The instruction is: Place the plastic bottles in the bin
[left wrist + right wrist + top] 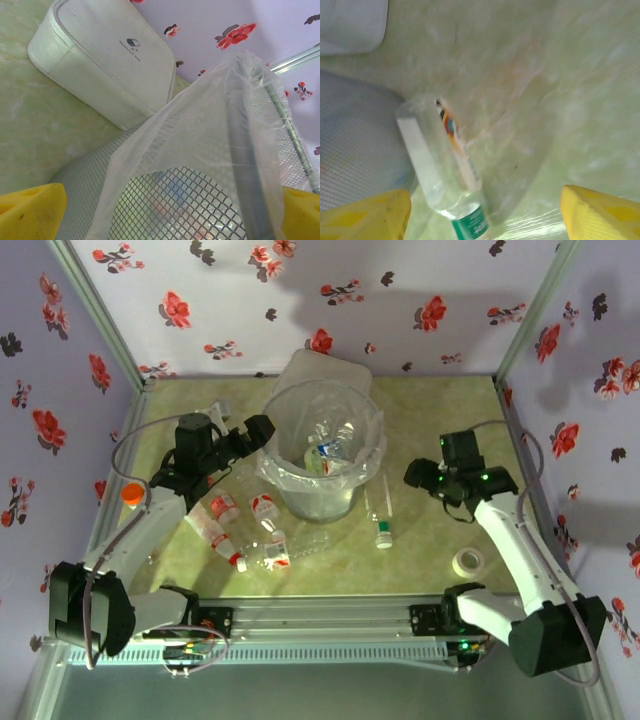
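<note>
Showing a small dark logo with a line of print too small to read, the white lidded box (pixel 100 60) is lying just behind the bin (pixel 200 200). The green-capped bottle (pixel 442 160) is carrying a white label with an orange and dark stripe; its lettering is blurring beyond reading. Left of the bin, the loose bottles (pixel 265 508) are wearing red-and-white labels, also unreadable.

The left gripper (pixel 165 220) is hanging at the bin's (pixel 320 455) left rim with its yellow fingers (pixel 30 210) spread wide, gripping nothing; the clear bag (pixel 200 125) and the mesh wall are lying straight ahead of it, and whether it is touching them I cannot tell. The right gripper (pixel 485 215) is hovering with its fingers (pixel 600 210) standing apart, holding nothing, above the green-capped bottle.

That bottle (pixel 380 515) is lying flat on the table (pixel 440 420) just right of the bin, its long axis running far to near, its cap pointing at the near edge. Several bottles in the bin (pixel 325 450) are lying jumbled at its bottom.
</note>
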`<state>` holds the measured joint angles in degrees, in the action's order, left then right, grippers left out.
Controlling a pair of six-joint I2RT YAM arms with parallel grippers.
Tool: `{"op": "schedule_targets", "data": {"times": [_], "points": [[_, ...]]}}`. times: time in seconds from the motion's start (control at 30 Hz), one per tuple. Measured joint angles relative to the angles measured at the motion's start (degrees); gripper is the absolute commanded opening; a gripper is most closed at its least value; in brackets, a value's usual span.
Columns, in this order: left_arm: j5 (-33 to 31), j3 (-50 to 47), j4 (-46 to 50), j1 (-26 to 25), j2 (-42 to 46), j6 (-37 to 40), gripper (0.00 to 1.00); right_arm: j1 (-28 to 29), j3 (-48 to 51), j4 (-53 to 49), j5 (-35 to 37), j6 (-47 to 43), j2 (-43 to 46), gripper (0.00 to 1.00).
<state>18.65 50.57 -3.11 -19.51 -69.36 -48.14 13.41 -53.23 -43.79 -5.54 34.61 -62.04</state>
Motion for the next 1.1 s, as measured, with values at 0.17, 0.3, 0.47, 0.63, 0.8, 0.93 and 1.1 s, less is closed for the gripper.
{"op": "schedule_targets", "data": {"times": [0.17, 0.3, 0.47, 0.63, 0.8, 0.93, 1.1], "points": [[0.04, 0.00, 0.00, 0.00, 0.00, 0.00, 1.00, 2.67, 9.55, 7.30, -7.28, 5.35, -3.28, 0.88], [0.28, 0.00, -0.02, 0.00, -0.11, -0.02, 0.99, 5.86, 9.70, 10.58, -8.44, 6.58, -7.54, 0.95], [0.46, 0.00, -0.37, 0.00, -0.33, -0.07, 0.99, 7.19, 9.35, 13.90, -8.72, 6.60, -12.74, 0.95], [0.76, 0.31, -0.70, 0.00, -0.94, -0.24, 0.99, 7.74, 9.35, 16.76, -9.03, 7.21, -17.22, 0.95], [0.87, 0.48, -0.68, 0.00, -1.20, -0.22, 0.99, 7.98, 8.50, 17.86, -9.29, 7.41, -19.63, 0.95], [0.90, 0.61, -0.70, 0.00, -1.49, -0.22, 0.99, 7.98, 7.93, 17.88, -8.87, 7.37, -19.80, 0.95], [0.87, 1.16, -0.24, 0.00, -1.95, 0.00, 0.99, 7.85, 7.93, 17.59, -7.08, 6.32, -20.00, 0.94]]}}
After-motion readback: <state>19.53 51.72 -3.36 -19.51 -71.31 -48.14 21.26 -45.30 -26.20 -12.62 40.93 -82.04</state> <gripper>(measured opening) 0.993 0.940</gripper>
